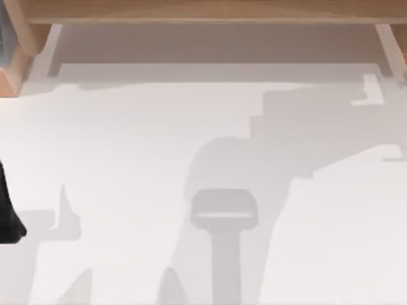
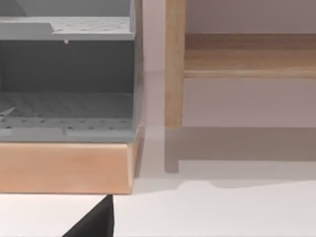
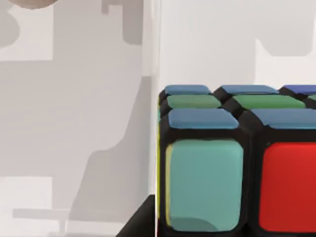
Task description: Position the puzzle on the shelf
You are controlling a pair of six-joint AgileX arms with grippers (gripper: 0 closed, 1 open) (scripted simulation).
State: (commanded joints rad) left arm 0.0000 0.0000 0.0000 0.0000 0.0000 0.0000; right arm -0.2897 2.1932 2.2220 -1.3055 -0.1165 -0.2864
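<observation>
Close in front of the right wrist camera sits the puzzle (image 3: 237, 163), a Rubik's-style cube with a black grid; the stickers facing the camera are teal and red, and the face above them carries blue and green ones. A dark sliver of the right gripper (image 3: 140, 222) shows just beside the cube's near lower edge, but whether its fingers grip the cube or stand apart cannot be told. Beyond the cube lies the white table (image 3: 74, 123), crossed by grey shadows.

In the left wrist view a black part of the left gripper (image 2: 96, 222) juts in at the near edge; the state of its fingers cannot be told either. Ahead of it stands a grey perforated rack on a light wooden base (image 2: 66, 168), and just beside that the shelf (image 2: 247, 57), its wooden post (image 2: 174, 64) upright on the table and its board running away from the post.

From above, the left arm (image 1: 7, 213) is a dark shape at the table's left edge, and the shelf board spans the far edge.
</observation>
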